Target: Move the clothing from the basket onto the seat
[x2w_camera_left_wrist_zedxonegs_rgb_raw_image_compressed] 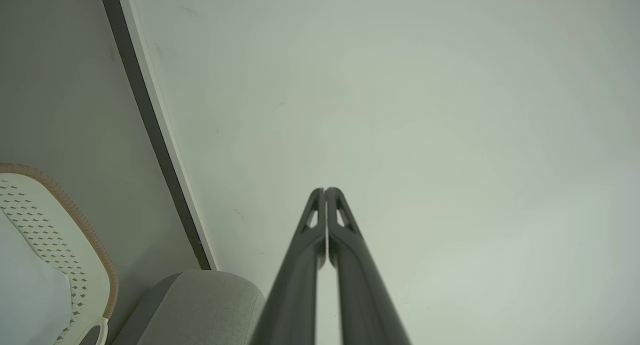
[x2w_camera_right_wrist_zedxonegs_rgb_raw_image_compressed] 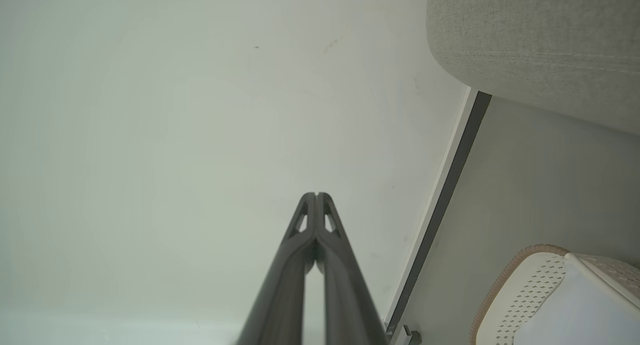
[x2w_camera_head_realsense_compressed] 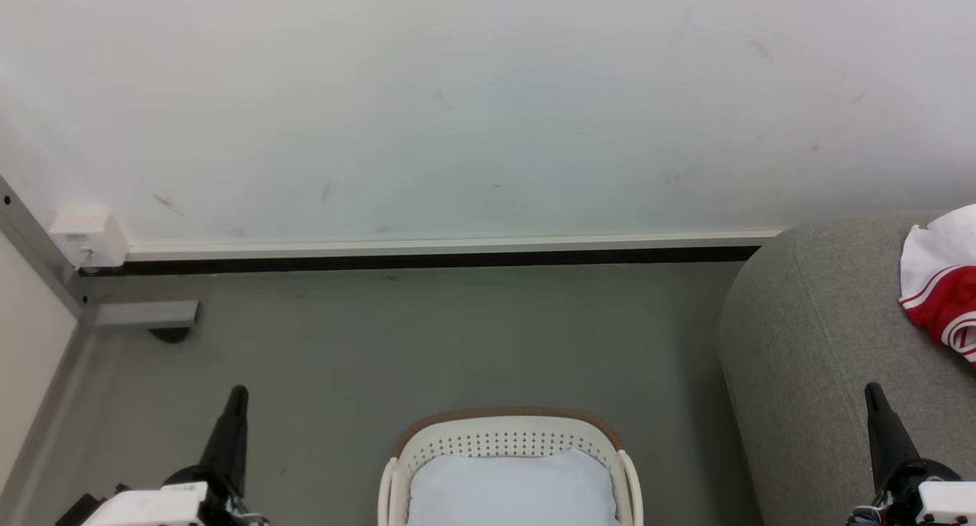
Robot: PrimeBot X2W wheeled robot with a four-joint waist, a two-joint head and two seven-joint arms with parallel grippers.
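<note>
While both claws stand clenched with nothing between their fingers, the entries run as follows.

Head view.
- Left gripper (x2w_camera_head_realsense_compressed: 237, 395): 7 o'clock, dark fingers pressed together, pointing up over the grey floor (x2w_camera_head_realsense_compressed: 457, 335).
- Right gripper (x2w_camera_head_realsense_compressed: 874, 393): 5 o'clock, likewise pinched closed, tip in front of the seat (x2w_camera_head_realsense_compressed: 816, 335).
- Basket (x2w_camera_head_realsense_compressed: 503, 417): 6 o'clock, on the floor between the two grippers. It has a white perforated wall and a brown rim, and holds a pale blue-white cushion (x2w_camera_head_realsense_compressed: 511, 488).
- Clothing (x2w_camera_head_realsense_compressed: 942, 282): a red and white jersey with striped trim, crumpled on top of the seat at 3 o'clock. It is cut off by the view's edge and lies well apart from the basket.
- Wall (x2w_camera_head_realsense_compressed: 457, 91): white, 12 o'clock, with a dark baseboard (x2w_camera_head_realsense_compressed: 427, 259) beneath it and a small white box (x2w_camera_head_realsense_compressed: 88, 236) at 9 o'clock.

Left wrist view.
- Left gripper (x2w_camera_left_wrist_zedxonegs_rgb_raw_image_compressed: 325, 191): 6 o'clock, fingers meeting at the tips, empty, aimed at the wall (x2w_camera_left_wrist_zedxonegs_rgb_raw_image_compressed: 425, 110).
- Basket (x2w_camera_left_wrist_zedxonegs_rgb_raw_image_compressed: 80, 220): 8 o'clock, with the cushion (x2w_camera_left_wrist_zedxonegs_rgb_raw_image_compressed: 25, 285) inside.
- Seat (x2w_camera_left_wrist_zedxonegs_rgb_raw_image_compressed: 200, 305): a rounded grey corner at 7 o'clock, near the basket.
- Baseboard (x2w_camera_left_wrist_zedxonegs_rgb_raw_image_compressed: 150, 115): slants from 11 o'clock down to the seat.

Right wrist view.
- Right gripper (x2w_camera_right_wrist_zedxonegs_rgb_raw_image_compressed: 316, 196): 6 o'clock, fingers closed tip to tip, holding nothing.
- Seat (x2w_camera_right_wrist_zedxonegs_rgb_raw_image_compressed: 540, 45): 1 o'clock.
- Basket (x2w_camera_right_wrist_zedxonegs_rgb_raw_image_compressed: 525, 285): 4 o'clock, with the cushion (x2w_camera_right_wrist_zedxonegs_rgb_raw_image_compressed: 565, 315) in it.
- Baseboard (x2w_camera_right_wrist_zedxonegs_rgb_raw_image_compressed: 450, 175): runs from 2 toward 5 o'clock.
</note>
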